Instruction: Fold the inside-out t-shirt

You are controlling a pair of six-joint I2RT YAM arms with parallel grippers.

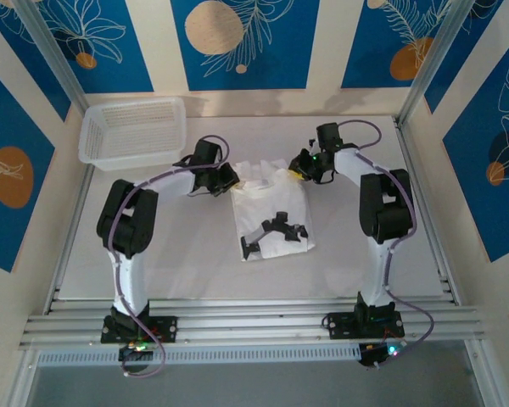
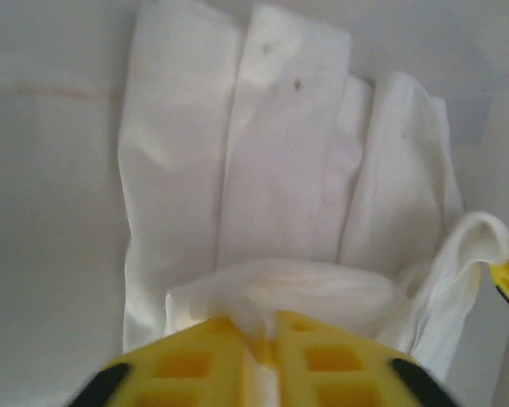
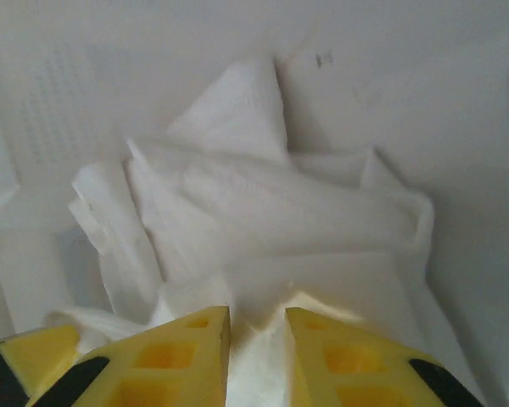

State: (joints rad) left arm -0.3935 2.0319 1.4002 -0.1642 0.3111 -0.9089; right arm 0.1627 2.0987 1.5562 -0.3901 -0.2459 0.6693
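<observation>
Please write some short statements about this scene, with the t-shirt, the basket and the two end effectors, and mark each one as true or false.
1. The basket stands at the far left corner of the table. True.
2. The t-shirt lies inside the basket. False: it lies on the table between the arms, apart from the basket.
3. The left end effector and the right end effector are both at the far end of the t-shirt. True.
4. The t-shirt is spread out flat with both sleeves open. False: it is folded into a narrow strip of several layers.
5. Each end effector has cloth between its fingers. True.
</observation>
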